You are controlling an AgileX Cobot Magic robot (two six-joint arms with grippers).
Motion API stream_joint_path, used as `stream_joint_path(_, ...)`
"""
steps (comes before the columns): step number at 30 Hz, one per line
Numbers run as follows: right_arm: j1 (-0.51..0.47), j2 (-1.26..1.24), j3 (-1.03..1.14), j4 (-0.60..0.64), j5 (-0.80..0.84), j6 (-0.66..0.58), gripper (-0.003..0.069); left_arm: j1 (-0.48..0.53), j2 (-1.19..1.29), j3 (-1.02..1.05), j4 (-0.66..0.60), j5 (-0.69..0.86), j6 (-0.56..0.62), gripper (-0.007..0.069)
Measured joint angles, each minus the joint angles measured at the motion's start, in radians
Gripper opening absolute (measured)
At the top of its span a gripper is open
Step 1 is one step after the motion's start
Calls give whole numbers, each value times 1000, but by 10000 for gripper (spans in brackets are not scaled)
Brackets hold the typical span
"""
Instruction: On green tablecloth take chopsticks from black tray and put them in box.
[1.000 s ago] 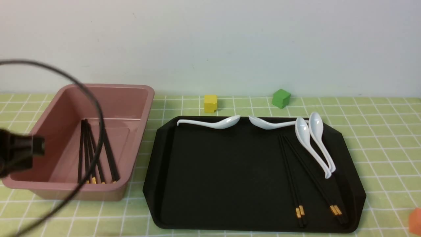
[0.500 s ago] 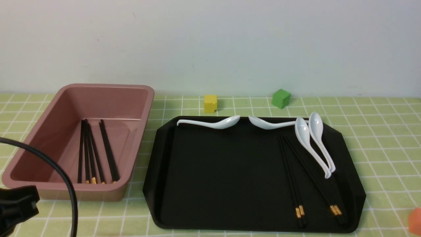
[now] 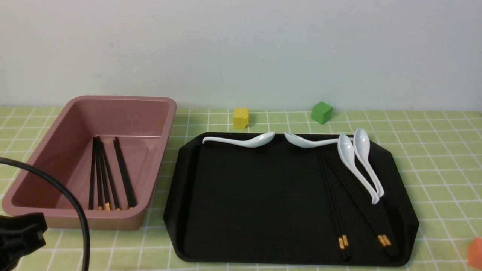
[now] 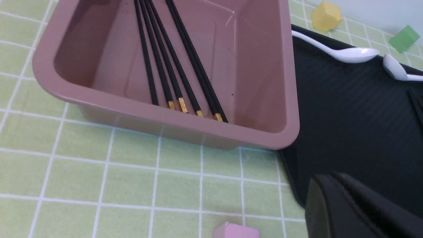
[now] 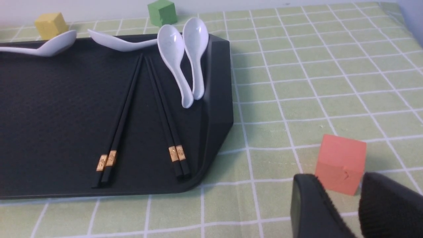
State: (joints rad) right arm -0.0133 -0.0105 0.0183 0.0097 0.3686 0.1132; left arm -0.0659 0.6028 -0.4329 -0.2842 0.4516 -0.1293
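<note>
At the desk's left near corner, part of the left end effector shows as a dark block with a black cable arching over it; whether its fingers are apart or together cannot be told. Just beyond it, on the green tablecloth, stands the box, with several chopsticks in the box lying lengthwise, gold bands toward the near edge. A pink block sits on the cloth near the box's near side. Right of the box, touching or just beside it, lies the black tray. Two pairs of chopsticks on the tray rest in its right half, bands toward the near edge. Four white spoons lie along the tray's far edge and far right corner. A yellow cube and a green cube stand past the tray toward the far edge. Near the right near corner, an orange cube sits beside the right end effector, fingers apart and holding nothing.
</note>
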Motion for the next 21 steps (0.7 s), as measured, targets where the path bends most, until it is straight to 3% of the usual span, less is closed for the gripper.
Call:
stream_joint_path(11,0,0,0,0,0,0,239,0,-348,185,169,-9,0,-12)
stream_joint_path(21,0,0,0,0,0,0,239,0,-608,401,176,-3,0,-6)
